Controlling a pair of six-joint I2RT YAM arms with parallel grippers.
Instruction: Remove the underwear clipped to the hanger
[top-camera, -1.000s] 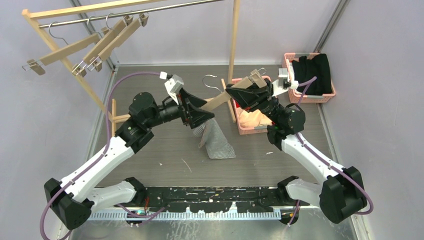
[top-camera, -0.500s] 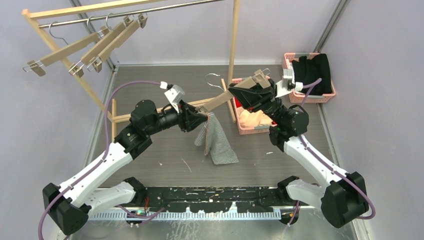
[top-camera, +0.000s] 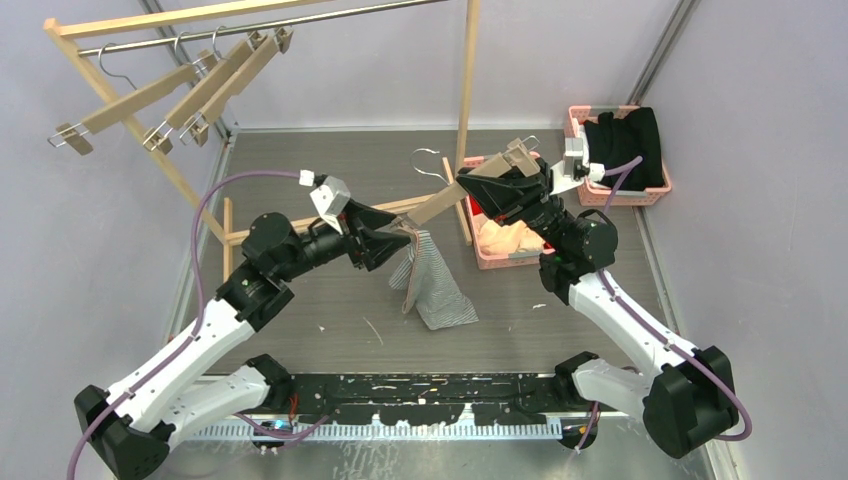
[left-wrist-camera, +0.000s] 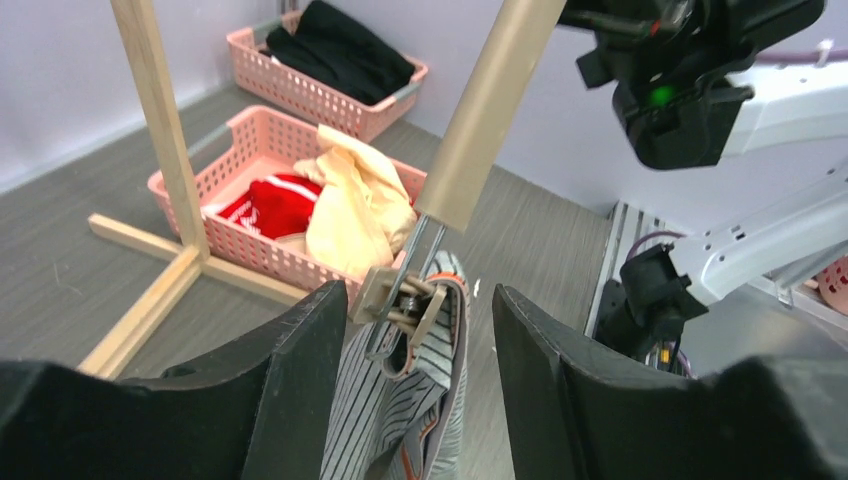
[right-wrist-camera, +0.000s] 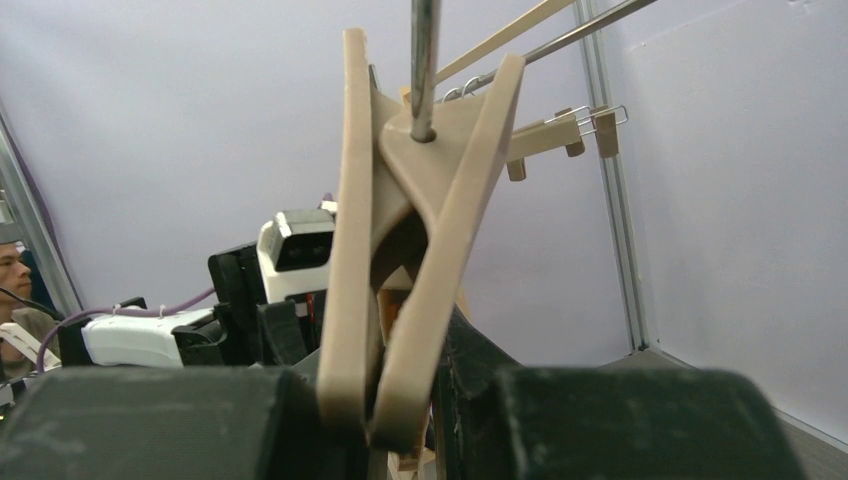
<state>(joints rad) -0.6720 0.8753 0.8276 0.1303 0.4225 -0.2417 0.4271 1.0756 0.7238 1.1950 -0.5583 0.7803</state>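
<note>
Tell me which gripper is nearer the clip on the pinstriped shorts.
Left. The left gripper straddles the clip; the right gripper grips the hanger at its opposite end, well away.

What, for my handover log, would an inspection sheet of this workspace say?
Surface: grey table, with white scraps near the middle.
Job's things: striped shorts hang from one clip of the hanger. Red shorts and cream shorts lie in the near basket.
Clutter: black garment in the far basket.
Claws: left claw open, its fingers on either side of the clip. Right claw shut on the hanger.
Cables: purple cables loop off both arms, none seen snagged.
Surroundings: rack with three bare hangers. A person is at the edge of the right wrist view.
</note>
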